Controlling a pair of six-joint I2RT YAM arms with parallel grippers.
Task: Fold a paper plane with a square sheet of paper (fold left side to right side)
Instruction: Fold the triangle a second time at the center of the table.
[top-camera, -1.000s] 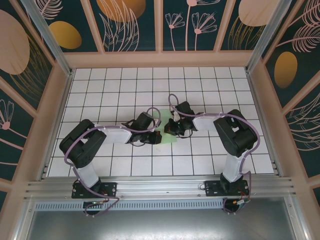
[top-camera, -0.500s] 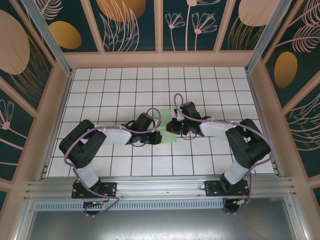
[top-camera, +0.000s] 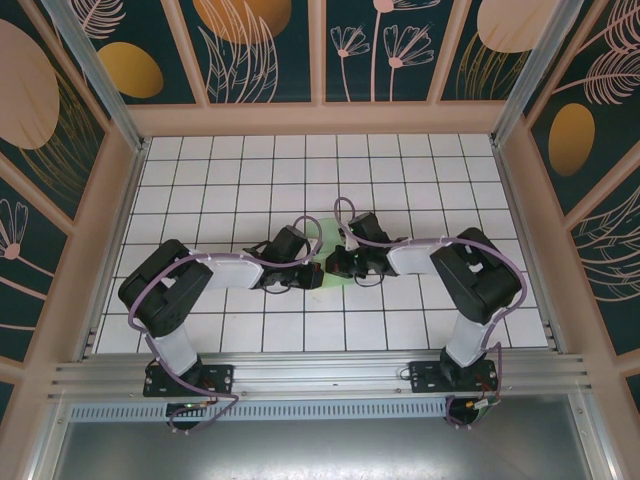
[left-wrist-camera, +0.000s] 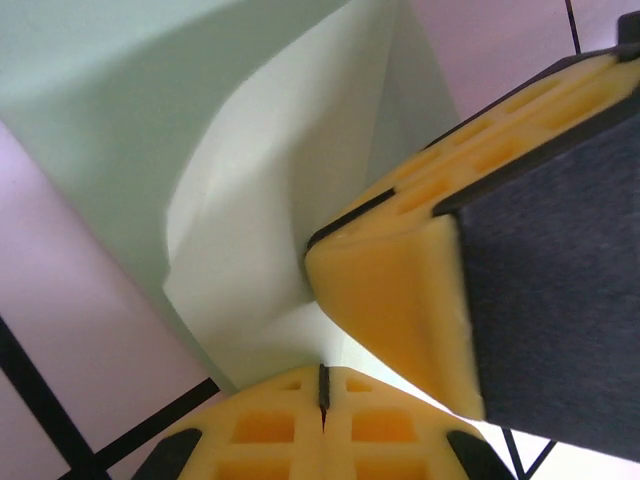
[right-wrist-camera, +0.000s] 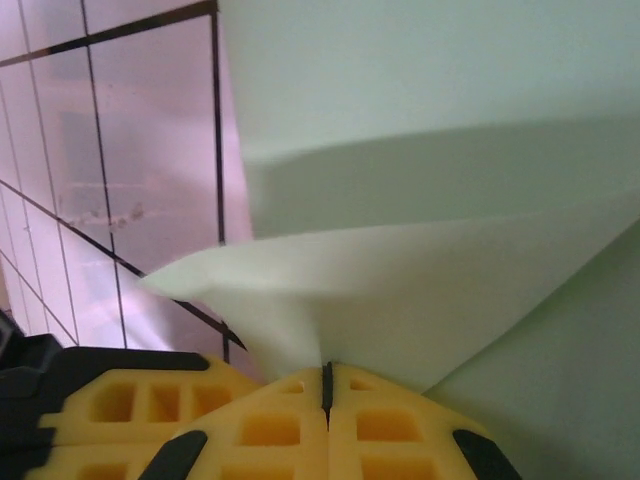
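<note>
Thin pale mint-green square sheet of paper (right-wrist-camera: 430, 150), partly folded, one flap lifted, at the tips of the right gripper (right-wrist-camera: 326, 385) and just ahead of the left gripper (left-wrist-camera: 322, 395). Both clamped fully together, facing across the flap; impossible to tell whether nipping a layer or pressing. Likely risks: skewed crease from uneven pressure, or sheet dragged across the white tiled table (top-camera: 220, 170).

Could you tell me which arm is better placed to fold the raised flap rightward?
Probably the right: the right gripper, shut, meets the raised flap of the square sheet of paper, whereas the left gripper, also shut, sits at the sheet's corner.
</note>
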